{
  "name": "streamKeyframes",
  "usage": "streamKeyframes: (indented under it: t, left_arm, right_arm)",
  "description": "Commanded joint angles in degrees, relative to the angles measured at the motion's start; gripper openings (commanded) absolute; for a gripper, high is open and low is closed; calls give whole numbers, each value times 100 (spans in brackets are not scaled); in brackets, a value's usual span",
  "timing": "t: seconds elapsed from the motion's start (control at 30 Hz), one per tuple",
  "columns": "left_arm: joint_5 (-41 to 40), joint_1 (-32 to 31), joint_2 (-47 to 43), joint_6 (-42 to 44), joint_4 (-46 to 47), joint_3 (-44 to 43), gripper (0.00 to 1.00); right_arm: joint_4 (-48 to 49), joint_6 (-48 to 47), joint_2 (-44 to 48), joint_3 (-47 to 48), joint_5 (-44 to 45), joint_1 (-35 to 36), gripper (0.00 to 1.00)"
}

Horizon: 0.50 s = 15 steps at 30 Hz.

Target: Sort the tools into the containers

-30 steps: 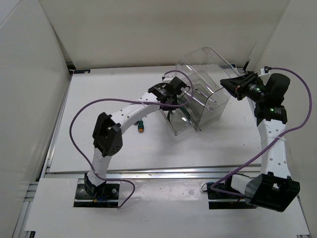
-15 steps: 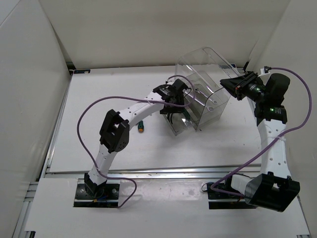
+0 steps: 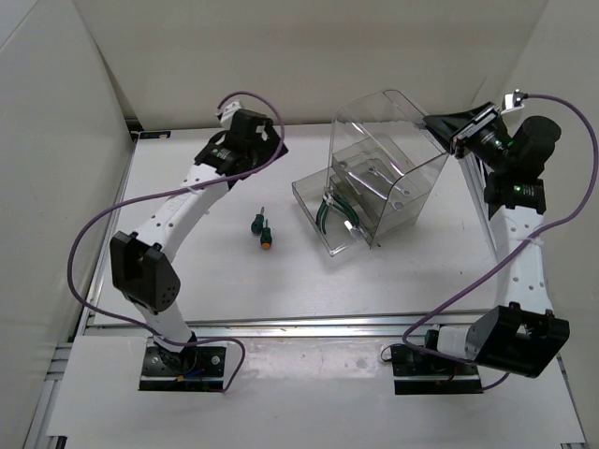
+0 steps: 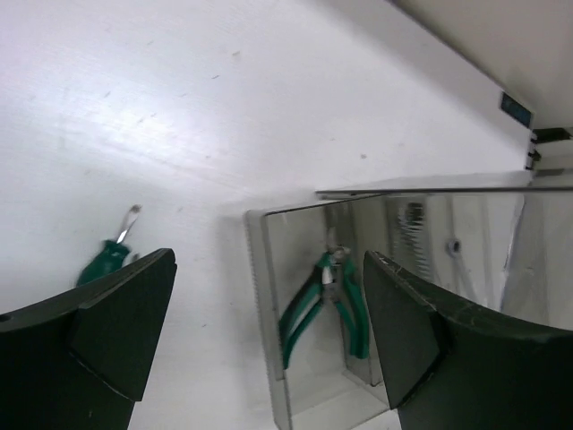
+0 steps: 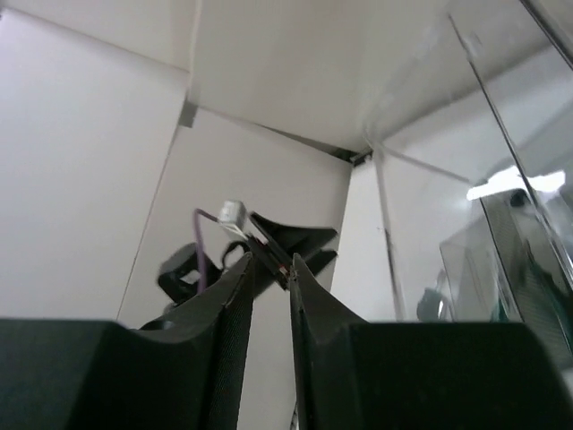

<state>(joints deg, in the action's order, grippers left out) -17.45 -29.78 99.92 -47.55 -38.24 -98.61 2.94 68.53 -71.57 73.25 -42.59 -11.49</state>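
The clear plastic bin (image 3: 398,140) stands at the back right of the table. Green-handled pliers (image 3: 334,212) lie in its low front compartment, also seen in the left wrist view as pliers (image 4: 327,300) behind the bin's front wall (image 4: 260,287). Two stubby screwdrivers lie on the table left of the bin: both green, one with an orange end (image 3: 267,240). My left gripper (image 3: 270,148) (image 4: 269,260) hangs wide open and empty, far back and left of the bin. My right gripper (image 3: 437,124) (image 5: 269,260) sits by the bin's upper right rim, jaws a narrow gap apart with nothing between them.
White walls close in the table on the left (image 3: 56,187), back and right. A metal rail (image 3: 281,325) runs along the near edge. The left arm's purple cable (image 3: 94,234) loops out over the left side.
My left gripper opened, left the pliers in the bin's front compartment and pulled back to the far left. My right gripper rose up and right along the bin's rim, its jaws easing slightly.
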Motion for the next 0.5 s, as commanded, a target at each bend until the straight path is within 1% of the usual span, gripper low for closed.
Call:
streamKeyframes:
  t: [0.0, 0.03, 0.13, 0.27, 0.33, 0.37, 0.43, 0.47]
  left_arm:
    - [741, 314, -165, -290, 281, 815, 95]
    - [1144, 367, -166, -281, 343, 1034, 95]
    - [1490, 403, -149, -307, 536, 1247, 94]
    - [1710, 464, 44, -500, 458, 1318, 93]
    - [1991, 560, 98, -597, 414, 1414, 92]
    - [2148, 700, 168, -728, 414, 1467, 91]
    - [2394, 850, 195, -826, 554, 1686, 81]
    - [2465, 921, 238, -922, 589, 1739, 78]
  right_arm:
    - [1252, 353, -225, 496, 22, 6, 27]
    - [1331, 458, -435, 697, 31, -20, 27]
    - [1376, 616, -787, 1006, 101, -143, 28]
    - [2244, 1530, -1401, 867, 374, -555, 28]
    - [2211, 1689, -1692, 892, 392, -626, 28]
    - [2202, 1690, -2015, 901, 331, -636, 27]
    - [2193, 1637, -2290, 884, 111, -645, 26]
    - [2193, 1498, -2456, 858, 67, -618, 24]
